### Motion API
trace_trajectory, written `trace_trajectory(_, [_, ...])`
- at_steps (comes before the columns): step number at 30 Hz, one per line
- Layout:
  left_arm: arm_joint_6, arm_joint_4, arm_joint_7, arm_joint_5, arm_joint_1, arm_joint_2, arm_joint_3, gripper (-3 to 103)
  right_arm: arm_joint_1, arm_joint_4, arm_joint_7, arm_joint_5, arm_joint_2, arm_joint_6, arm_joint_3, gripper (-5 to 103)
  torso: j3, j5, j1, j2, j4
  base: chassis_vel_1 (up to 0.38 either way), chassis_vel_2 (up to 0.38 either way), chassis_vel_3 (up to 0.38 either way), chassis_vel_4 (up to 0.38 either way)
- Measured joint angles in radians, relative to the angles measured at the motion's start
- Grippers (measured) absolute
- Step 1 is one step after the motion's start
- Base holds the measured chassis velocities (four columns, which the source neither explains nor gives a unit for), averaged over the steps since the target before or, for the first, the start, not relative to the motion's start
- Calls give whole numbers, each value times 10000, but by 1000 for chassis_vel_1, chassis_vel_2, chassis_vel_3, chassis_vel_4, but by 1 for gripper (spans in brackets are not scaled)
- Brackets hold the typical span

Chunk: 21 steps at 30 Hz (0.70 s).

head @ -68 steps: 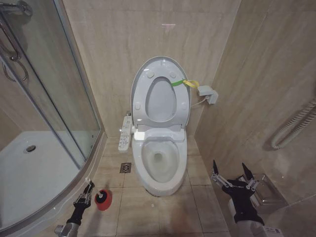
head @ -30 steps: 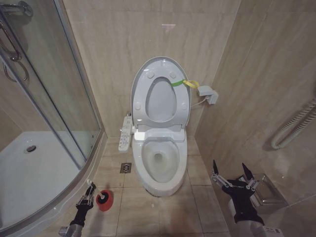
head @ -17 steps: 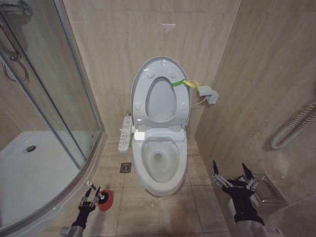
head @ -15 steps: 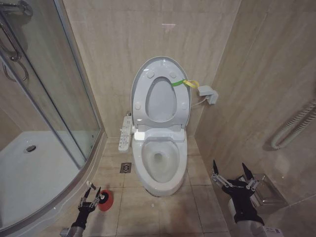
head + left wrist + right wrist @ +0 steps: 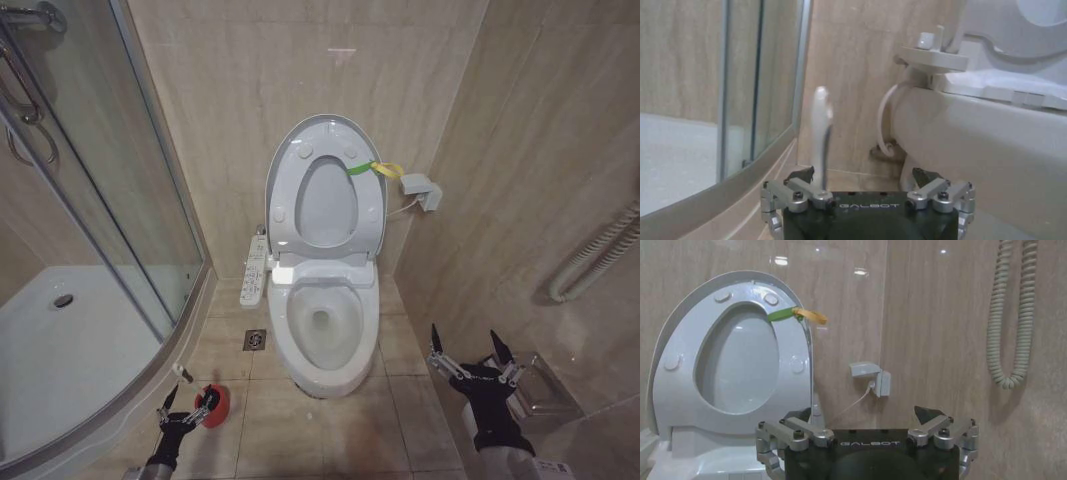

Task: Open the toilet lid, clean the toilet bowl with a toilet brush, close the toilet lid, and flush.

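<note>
Brush pickup: left pincer (image 5: 184, 411) sits low on the floor at about 7 o'clock from the toilet bowl (image 5: 322, 333), jaws spread wide, with the toilet brush (image 5: 190, 384) handle rising just ahead of it out of the red holder cup (image 5: 213, 405).
Doing it well: in the left wrist view the white handle (image 5: 820, 127) stands nearer the one finger than mid-gap, so my judgement is to centre the gap on the stick before closing, grip it low, then lift straight up so the cup is not dragged.
Lid: toilet lid (image 5: 325, 185) stands raised against the wall at 12 o'clock from the bowl, its yellow-green strap (image 5: 373, 168) at the edge, so opening looks done.
Right side: right pincer (image 5: 471, 358) idles wide open near the wall, at 4 o'clock from the bowl.
Change: since 2.3 s ago the left pincer has moved sideways toward the red cup and opened; it was closed beside the cup. Bowl, lid and right pincer are unchanged.
</note>
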Motion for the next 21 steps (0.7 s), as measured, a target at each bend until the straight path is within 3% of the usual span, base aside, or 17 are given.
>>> trace_trajectory(5, [160, -625, -530, 833, 461, -209, -30, 98, 0, 0, 0, 0, 0, 0, 0, 100, 0, 0, 0, 0, 1, 0, 0, 0, 0])
trace_trajectory(12, [451, -1368, -929, 1304, 990, -468, -221, 97, 0, 0, 0, 0, 0, 0, 0, 100, 0, 1, 0, 0, 1, 0, 0, 0, 0])
trace_trajectory(21, [1590, -3699, -2056, 1591, 2077, -489, -349, 96, 0, 0, 0, 0, 0, 0, 0, 100, 0, 1, 0, 0, 0, 0, 0, 0, 0])
